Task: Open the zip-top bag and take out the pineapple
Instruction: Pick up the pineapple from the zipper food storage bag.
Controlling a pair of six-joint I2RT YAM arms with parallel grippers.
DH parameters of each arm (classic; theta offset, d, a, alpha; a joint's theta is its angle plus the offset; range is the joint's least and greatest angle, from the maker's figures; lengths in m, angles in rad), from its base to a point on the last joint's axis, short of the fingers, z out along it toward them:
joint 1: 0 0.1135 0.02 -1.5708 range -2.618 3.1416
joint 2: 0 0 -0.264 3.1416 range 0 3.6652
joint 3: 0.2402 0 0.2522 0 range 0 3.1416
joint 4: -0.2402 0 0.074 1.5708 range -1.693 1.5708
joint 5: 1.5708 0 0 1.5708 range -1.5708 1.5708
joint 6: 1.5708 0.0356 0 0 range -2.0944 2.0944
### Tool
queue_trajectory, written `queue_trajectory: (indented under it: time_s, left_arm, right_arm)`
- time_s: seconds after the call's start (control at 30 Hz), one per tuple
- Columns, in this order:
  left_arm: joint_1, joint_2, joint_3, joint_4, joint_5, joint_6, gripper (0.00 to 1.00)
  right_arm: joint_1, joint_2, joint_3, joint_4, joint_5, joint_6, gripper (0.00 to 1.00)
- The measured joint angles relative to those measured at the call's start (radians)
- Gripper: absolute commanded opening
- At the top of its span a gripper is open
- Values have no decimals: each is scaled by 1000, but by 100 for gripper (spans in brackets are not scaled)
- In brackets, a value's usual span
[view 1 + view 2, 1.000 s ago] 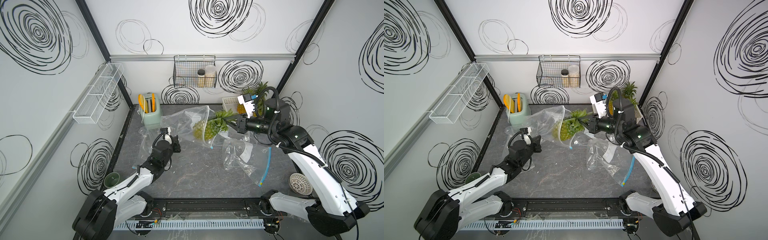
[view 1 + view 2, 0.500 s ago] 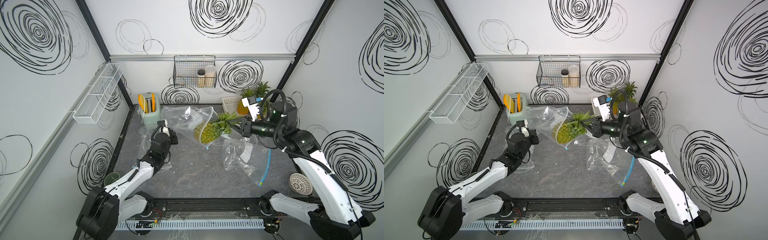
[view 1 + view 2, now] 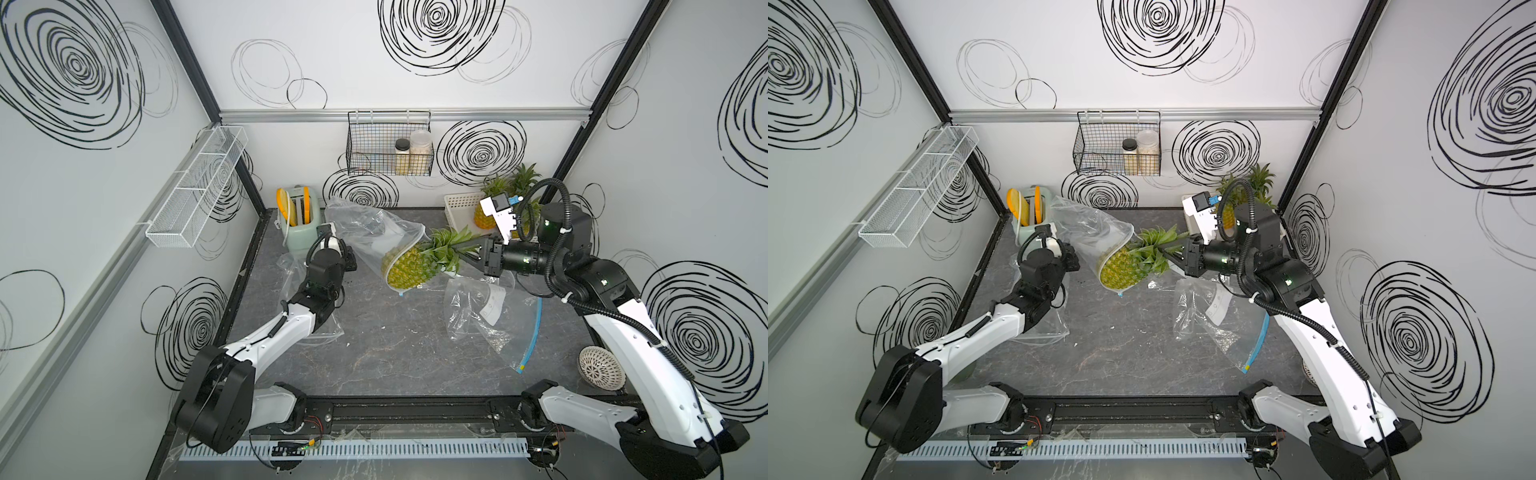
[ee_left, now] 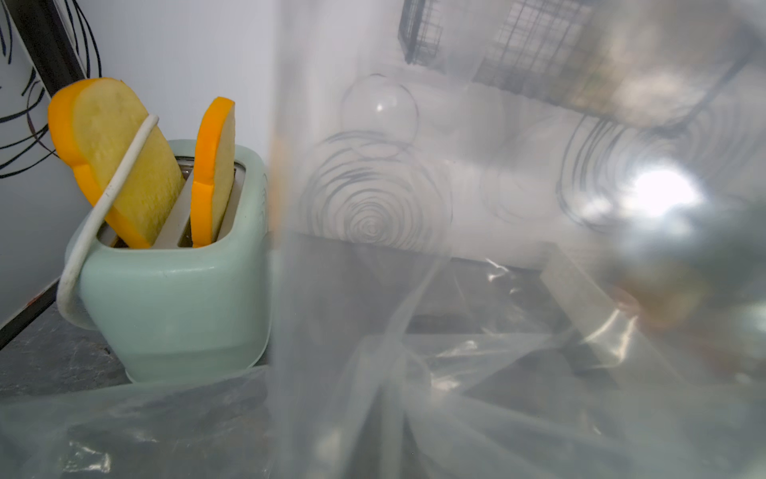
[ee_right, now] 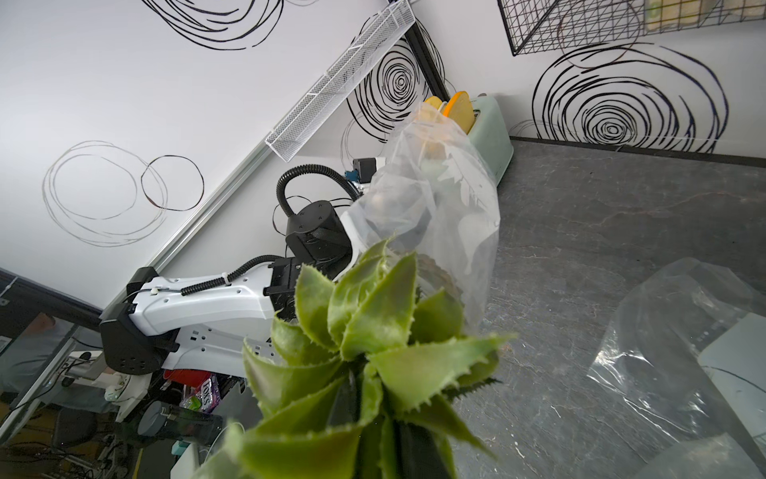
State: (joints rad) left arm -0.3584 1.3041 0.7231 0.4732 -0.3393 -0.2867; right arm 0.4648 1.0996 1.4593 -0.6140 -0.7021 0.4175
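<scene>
above table (image 3: 395, 353), pineapple (image 3: 409, 270) crown pinched in right jaws, left jaws clamping zip-top bag (image 3: 365, 232)

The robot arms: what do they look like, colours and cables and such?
Both the left arm and the right arm have smooth white shells with black rounded joints. A ribbed black hose loops at each wrist, beside a white camera block. The right gripper is black.
</scene>
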Motion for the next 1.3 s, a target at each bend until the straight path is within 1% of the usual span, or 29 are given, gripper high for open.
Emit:
queue_trajectory:
  time_s: [0.27,0.5,0.7,0.9,1.1,1.3]
  left_arm:
    - [24,33,138,0,8,11,0]
    - [92,34,231,6,33,10,0]
    - [92,26,238,-39,78,10,0]
    - [88,-32,207,-93,69,16,0]
    - [132,-75,193,-105,83,6,0]
    - [167,-107,195,-114,138,-36,0]
  right_arm:
    - [-1,0,-30,-50,-6,-48,0]
    - [-2,0,-47,-100,-5,-82,0]
    - [-2,0,-57,-135,20,-105,0]
    - [-2,24,-47,-199,95,-151,0]
    - [-2,48,-56,-238,159,-183,0]
    - [-2,55,-80,-271,197,-199,0]
